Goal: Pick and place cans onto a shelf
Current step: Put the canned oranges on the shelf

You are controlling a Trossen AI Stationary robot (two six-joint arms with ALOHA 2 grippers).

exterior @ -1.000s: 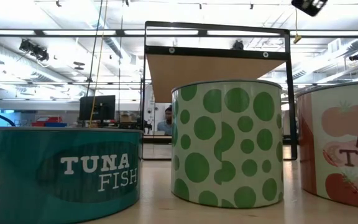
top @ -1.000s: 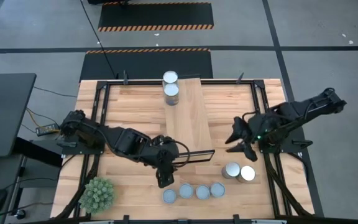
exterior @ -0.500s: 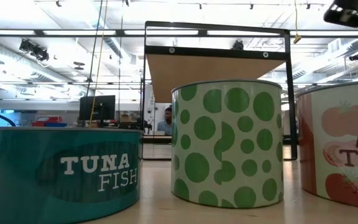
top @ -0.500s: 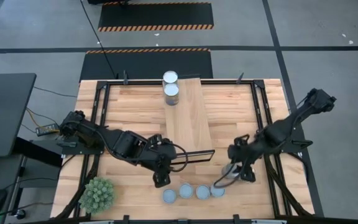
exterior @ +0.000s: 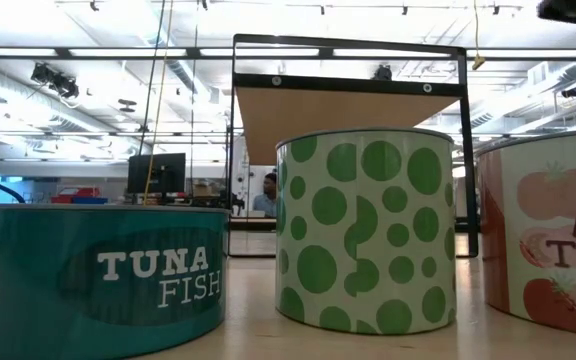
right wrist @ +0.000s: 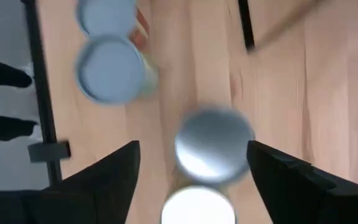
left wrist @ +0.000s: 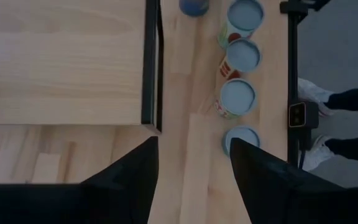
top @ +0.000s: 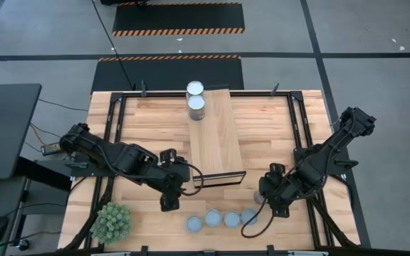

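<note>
Two cans (top: 196, 97) stand on the far end of the light-wood shelf (top: 218, 142). A row of several cans (top: 221, 219) stands by the table's near edge; the low view shows the tuna can (exterior: 103, 275) and the green-dotted can (exterior: 366, 230) up close. My right gripper (top: 272, 198) hangs open, pointing down, over a pair of silvery cans (right wrist: 213, 146) right of the shelf's near end, with a finger on either side above them. My left gripper (top: 168, 203) is open and holds nothing. It hangs above the table left of the shelf's near end (left wrist: 151, 68).
A spiky green plant ball (top: 112, 222) sits at the near left corner. Black frame rails (top: 116, 128) run along the table's sides. Bare wood lies on both sides of the shelf. A person's shoes (left wrist: 316, 93) show beyond the near edge.
My right gripper has swung from beside its base toward the table's near edge and down, tipping to point more steeply down, and now hangs over the pair of cans. My left gripper has drifted toward the table's left edge and rolled a little.
</note>
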